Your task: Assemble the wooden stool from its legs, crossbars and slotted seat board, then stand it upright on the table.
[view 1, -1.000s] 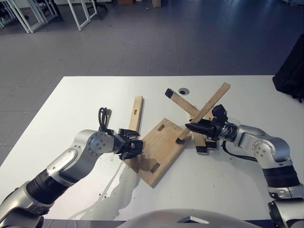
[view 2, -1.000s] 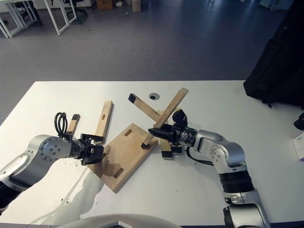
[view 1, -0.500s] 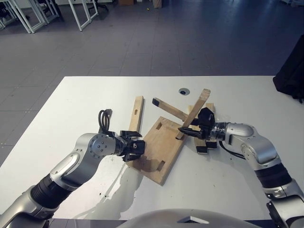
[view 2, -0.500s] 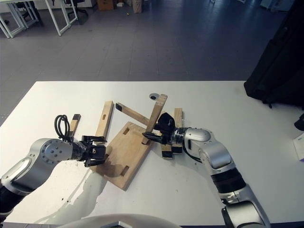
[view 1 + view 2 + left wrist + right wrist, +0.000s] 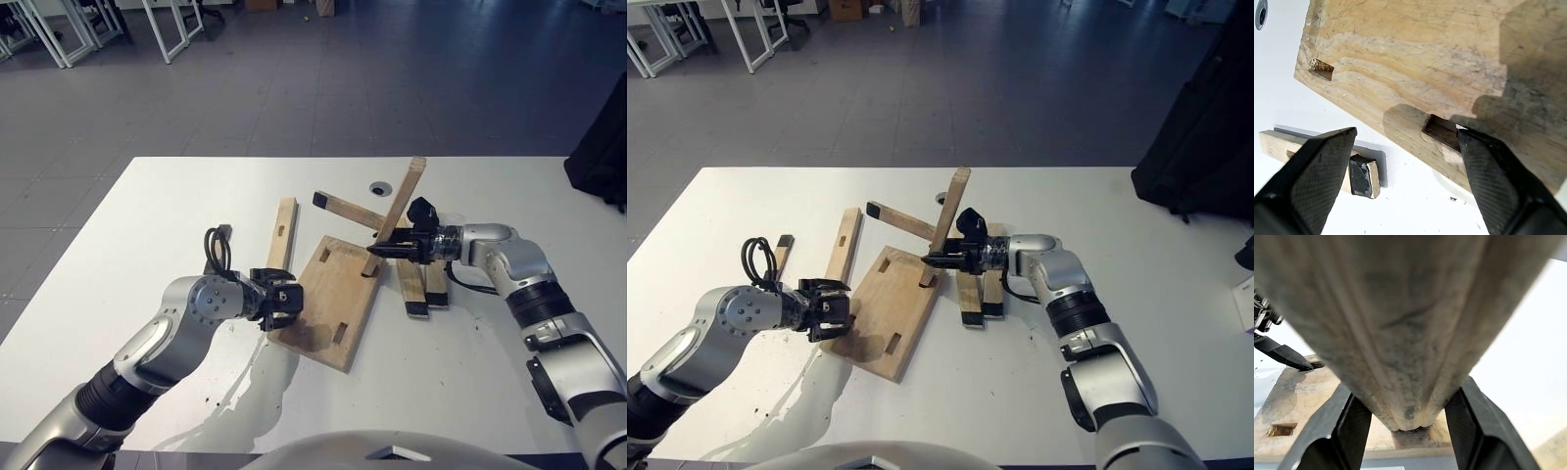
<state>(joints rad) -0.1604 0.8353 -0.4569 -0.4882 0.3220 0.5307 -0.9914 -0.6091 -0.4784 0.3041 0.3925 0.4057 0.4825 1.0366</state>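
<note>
Left eye: seating leg (image 5: 394, 217) into board (image 5: 328, 299), mid-tabletop (image 5: 167, 211); right pincer (image 5: 378, 251) pinching leg, left pincer (image 5: 284, 304) at board's left edge.
Left wrist: fingers (image 5: 1317, 176) spread around board edge.
Right wrist: leg end at board; next, likely let go of the leg.

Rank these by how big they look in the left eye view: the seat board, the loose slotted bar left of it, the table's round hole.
1. seat board
2. slotted bar
3. round hole, clearly the smallest
</note>
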